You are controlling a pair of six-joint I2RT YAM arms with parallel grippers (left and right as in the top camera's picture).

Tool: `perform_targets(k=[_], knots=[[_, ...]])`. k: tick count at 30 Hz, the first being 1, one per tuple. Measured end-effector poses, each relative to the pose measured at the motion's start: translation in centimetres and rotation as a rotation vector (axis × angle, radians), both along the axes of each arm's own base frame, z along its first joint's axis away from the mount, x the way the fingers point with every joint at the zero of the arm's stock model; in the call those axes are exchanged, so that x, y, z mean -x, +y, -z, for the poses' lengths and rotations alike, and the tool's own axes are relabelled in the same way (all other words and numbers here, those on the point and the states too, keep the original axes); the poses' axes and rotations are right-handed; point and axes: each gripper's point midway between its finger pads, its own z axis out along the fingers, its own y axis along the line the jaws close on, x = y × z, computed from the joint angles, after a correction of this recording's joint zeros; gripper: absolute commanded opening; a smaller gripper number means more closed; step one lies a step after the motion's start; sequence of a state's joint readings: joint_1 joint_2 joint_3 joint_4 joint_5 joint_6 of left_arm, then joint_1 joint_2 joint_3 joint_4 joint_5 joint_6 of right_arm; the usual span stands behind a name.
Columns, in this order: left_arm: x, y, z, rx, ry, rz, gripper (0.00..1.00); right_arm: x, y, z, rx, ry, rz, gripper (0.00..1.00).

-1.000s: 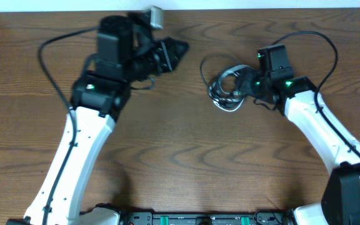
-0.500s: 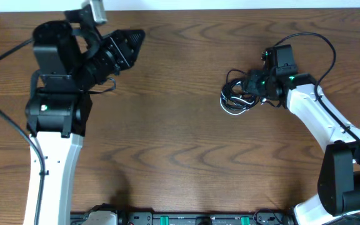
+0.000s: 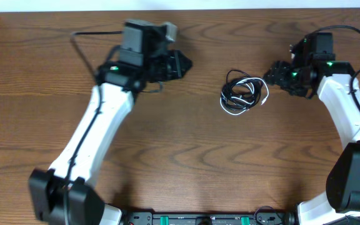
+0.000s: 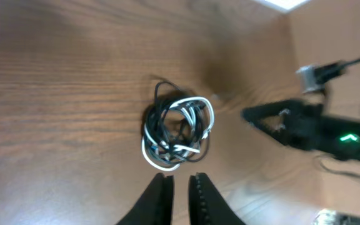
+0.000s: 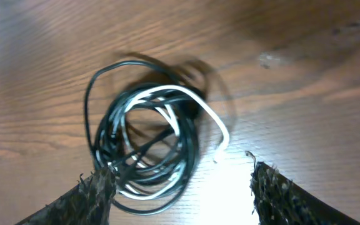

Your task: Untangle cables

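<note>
Tangled cables (image 3: pixel 242 95) lie coiled on the tabletop (image 3: pixel 186 156) between the left end effector (image 3: pixel 182 63), narrow and empty, and the right end effector (image 3: pixel 273 74), spread wide.

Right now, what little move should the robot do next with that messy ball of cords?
Probably move the left claw over to the tangled bundle of thin black and white cables and pinch it. Nothing grips the bundle yet.

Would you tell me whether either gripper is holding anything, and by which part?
Nothing is held; the cables lie on the table between the left gripper and right gripper, gripped by neither.
</note>
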State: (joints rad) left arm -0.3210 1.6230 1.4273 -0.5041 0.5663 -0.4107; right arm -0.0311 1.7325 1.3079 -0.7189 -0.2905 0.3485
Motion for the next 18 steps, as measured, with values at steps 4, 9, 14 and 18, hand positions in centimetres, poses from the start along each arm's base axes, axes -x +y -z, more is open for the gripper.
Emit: perform_targets(k=[4,9,14,18], knots=[[-1.6,-3.3,2.8,-0.037,-0.038,0.037,0.4,0.7,-0.7,0.3,-0.001,0.029,-0.002,0.7],[-3.1,-7.4,7.7,-0.061,-0.054,0.089,0.43,1.3,-0.6,0.5,0.002,0.048,-0.032,0.72],[-2.8,-10.7,14.2,-0.084,0.016,0.13,0.49,1.6,-0.5,0.6,0.01,0.054,-0.053,0.73],[-2.5,-13.0,15.8,-0.066,0.004,0.151,0.49,1.7,-0.5,0.6,0.012,0.054,-0.058,0.73]])
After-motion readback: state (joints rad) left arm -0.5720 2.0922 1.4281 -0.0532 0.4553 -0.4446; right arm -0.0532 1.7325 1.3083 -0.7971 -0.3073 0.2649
